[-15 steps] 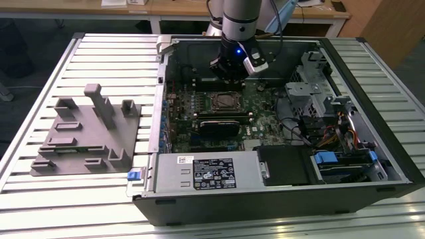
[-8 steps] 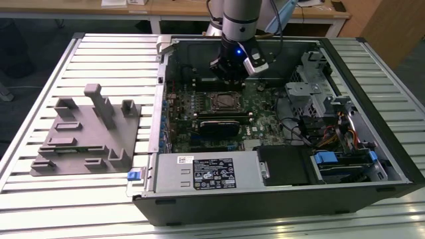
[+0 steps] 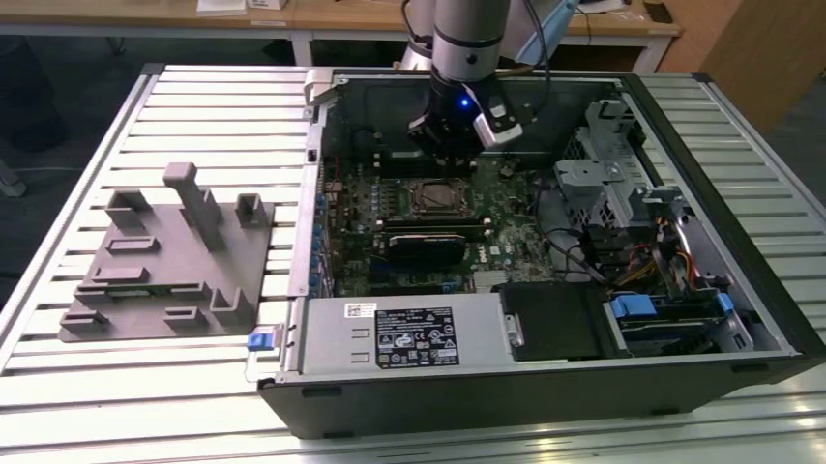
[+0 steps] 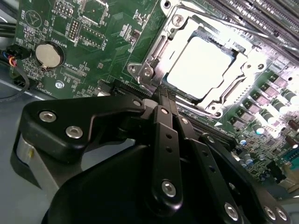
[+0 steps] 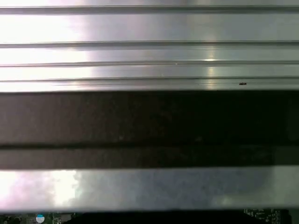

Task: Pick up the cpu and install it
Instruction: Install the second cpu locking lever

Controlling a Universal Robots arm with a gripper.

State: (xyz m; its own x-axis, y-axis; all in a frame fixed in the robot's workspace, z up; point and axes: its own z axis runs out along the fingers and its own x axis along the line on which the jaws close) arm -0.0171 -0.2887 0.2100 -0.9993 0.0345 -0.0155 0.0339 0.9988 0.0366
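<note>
One robot gripper (image 3: 455, 153) hangs above the motherboard socket (image 4: 205, 65), fingers drawn together and empty. Inside the socket lies the cpu (image 4: 200, 65), pale and flat. It looks light, stiff and fragile, best gripped by its thin opposite edges.

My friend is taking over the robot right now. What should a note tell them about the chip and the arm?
End effector: hangs inside the open computer case, just above the motherboard socket. It is shut, and nothing shows in its grip.
The cpu: in the second wrist view its pale silver top sits flat inside the socket frame.
Done: the cpu appears picked up and placed in the socket.
Left: check that it is seated properly; the pictures do not settle whether the frame is latched down.
Grey fixture: on the slatted table at the exterior view's left of the case.
</note>
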